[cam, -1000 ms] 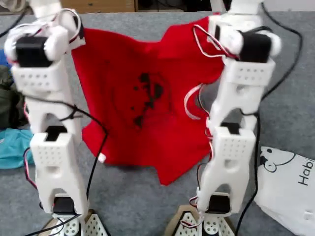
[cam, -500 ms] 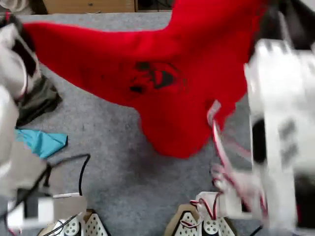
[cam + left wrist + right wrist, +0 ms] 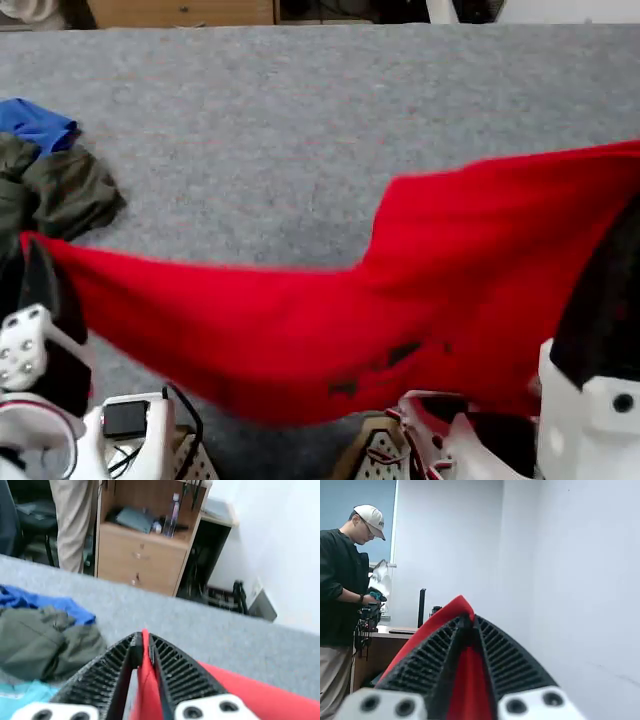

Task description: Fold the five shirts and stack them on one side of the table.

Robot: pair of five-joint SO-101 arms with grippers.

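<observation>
The left gripper (image 3: 142,644) is gripping the red shirt (image 3: 450,280), its jaws pressed together on a fold of the fabric that is standing up between them. The right gripper (image 3: 466,623) is likewise clamping the shirt, with a red edge sticking out past its closed jaws. In the high view the shirt is hanging in the air as a wide band stretched between the two arms, above the near part of the grey table (image 3: 300,120). One end is running to the left arm at the near left corner and the other is rising toward the right edge. A dark print is showing near the shirt's lower edge. An olive shirt (image 3: 70,190) is lying crumpled at the table's left side, touching a blue shirt (image 3: 35,122) just beyond it. A teal shirt (image 3: 17,697) is lying beside the olive one on the nearer side.
</observation>
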